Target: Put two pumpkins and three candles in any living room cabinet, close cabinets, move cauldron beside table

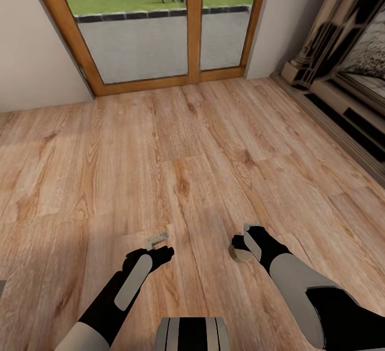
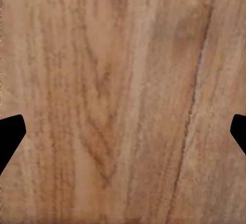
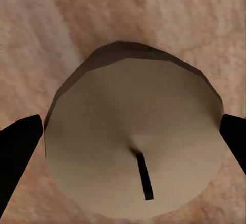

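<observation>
Along the left of the head view ran a plain off-white wall (image 1: 32, 46), and beside it stood a glazed door with an orange-brown wooden frame (image 1: 193, 19), through which grey paving and a green lawn showed. A warm, light-brown wood-plank floor (image 1: 176, 147) spread from the door down to the robot.

Low on the left, the left arm reached forward in black and grey, ending in the left gripper (image 1: 158, 245), held over bare planks. In the left wrist view its two black fingertips (image 2: 10, 137) sat at opposite edges of the frame with only wood grain between them, so the jaws stood wide apart and held nothing.

At the bottom centre, a grey and black striped part of the robot's trunk (image 1: 192, 335) showed.

To the right of that, the right gripper (image 1: 241, 244) pointed down at a small squat cream-tan candle (image 1: 240, 256), which lay on or just over the floor right at the fingertips. In the right wrist view the candle (image 3: 133, 147) showed its round pale top with a short dark wick, and the gripper's black fingertips (image 3: 18, 152) flanked it on both sides. The jaws were apart around the candle; whether the pads touched its sides could not be told.

At the far right stood a dark, ornate fireplace surround with pale stone trim (image 1: 342, 73), running along the right wall.
</observation>
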{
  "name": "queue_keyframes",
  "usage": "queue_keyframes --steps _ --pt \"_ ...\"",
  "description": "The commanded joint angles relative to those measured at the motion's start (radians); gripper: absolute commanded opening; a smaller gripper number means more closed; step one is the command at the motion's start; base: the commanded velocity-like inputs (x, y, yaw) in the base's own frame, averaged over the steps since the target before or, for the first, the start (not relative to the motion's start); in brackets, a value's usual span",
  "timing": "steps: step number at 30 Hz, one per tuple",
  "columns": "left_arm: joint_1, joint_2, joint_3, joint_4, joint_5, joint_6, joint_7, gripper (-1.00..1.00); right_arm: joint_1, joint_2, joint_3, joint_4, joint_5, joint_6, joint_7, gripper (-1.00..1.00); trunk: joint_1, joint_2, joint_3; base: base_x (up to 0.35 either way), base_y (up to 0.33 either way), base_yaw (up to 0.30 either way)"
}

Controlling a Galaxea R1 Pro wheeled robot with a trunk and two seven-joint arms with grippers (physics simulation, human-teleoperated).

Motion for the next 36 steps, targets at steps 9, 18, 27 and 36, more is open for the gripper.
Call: queue_keyframes --steps 9,18,27,36 --pt "0.0 0.004 0.0 0.001 -0.001 0.0 0.001 1.0 0.001 0.0 0.0 -0.004 0.001 0.0 0.0 -1.0 -0.003 0.002 0.031 0.0 0.0 0.0" --pt "0.0 0.001 -0.001 0.016 -0.003 -0.003 -0.002 1.0 0.018 -0.084 0.002 -0.198 0.001 0.053 0.012 -1.0 -0.008 0.004 0.066 0.0 0.0 0.0" --pt "0.0 -0.001 -0.027 0.018 -0.005 -0.016 -0.002 1.0 0.025 -0.15 -0.006 -0.39 -0.004 0.255 0.015 -1.0 -0.012 0.006 0.1 0.0 0.0 -0.029" --pt "0.0 -0.002 -0.032 0.032 -0.005 -0.017 -0.002 1.0 0.151 -0.323 -0.012 -0.813 -0.024 0.521 0.198 -1.0 -0.016 0.008 0.135 0.0 0.0 -0.275"
